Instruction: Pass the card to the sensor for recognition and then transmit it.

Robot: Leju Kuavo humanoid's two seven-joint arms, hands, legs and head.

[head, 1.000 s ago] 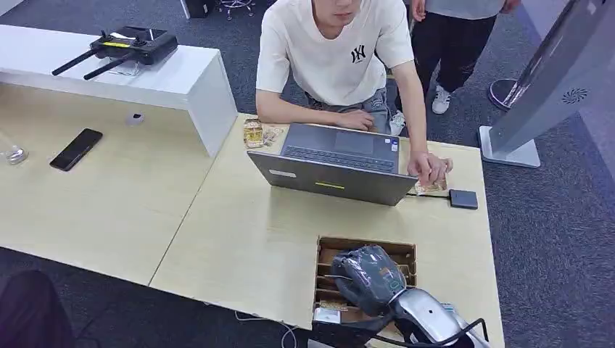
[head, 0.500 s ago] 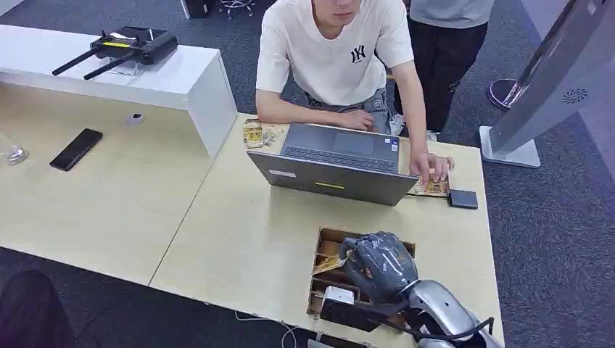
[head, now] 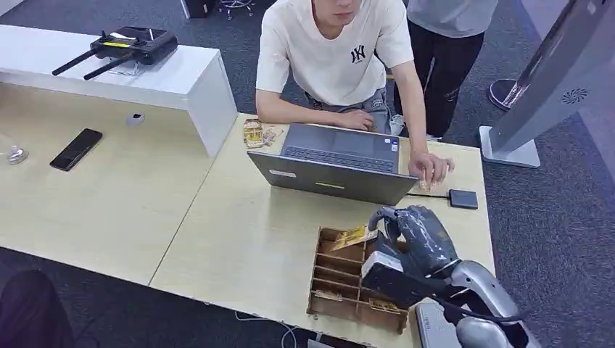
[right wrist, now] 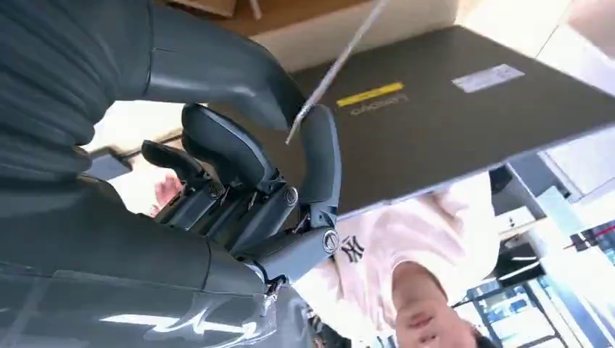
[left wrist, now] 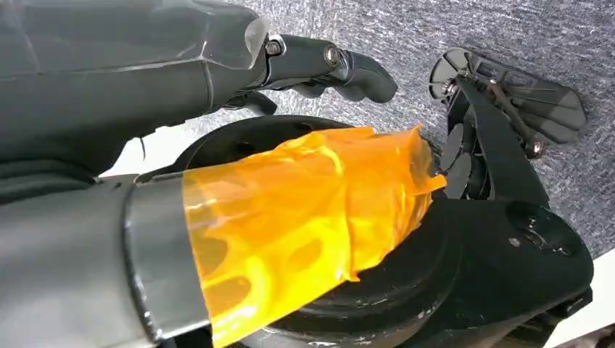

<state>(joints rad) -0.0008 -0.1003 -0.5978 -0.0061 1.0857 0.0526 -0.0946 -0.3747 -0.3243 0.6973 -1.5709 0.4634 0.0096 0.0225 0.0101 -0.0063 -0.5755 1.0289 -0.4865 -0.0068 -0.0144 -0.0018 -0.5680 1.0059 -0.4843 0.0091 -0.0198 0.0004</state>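
Right hand (head: 410,232) pinches a yellowish card (head: 353,235) between thumb and finger, held just above the far end of the brown slotted box (head: 341,279) at the table's near edge. Left hand (left wrist: 217,65): fingers partly curled, holding nothing visible; can't tell more. Beyond, grey laptop (head: 330,177); small black sensor (head: 463,199) beside it, near a person's hand (head: 429,167).

Yellowish card (head: 353,235) pinched in right hand (head: 413,235), raised over wooden slotted tray (head: 341,279)

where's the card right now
In the head view the card is pinched in the right hand, lifted just above the far end of the wooden slotted box, near the laptop.
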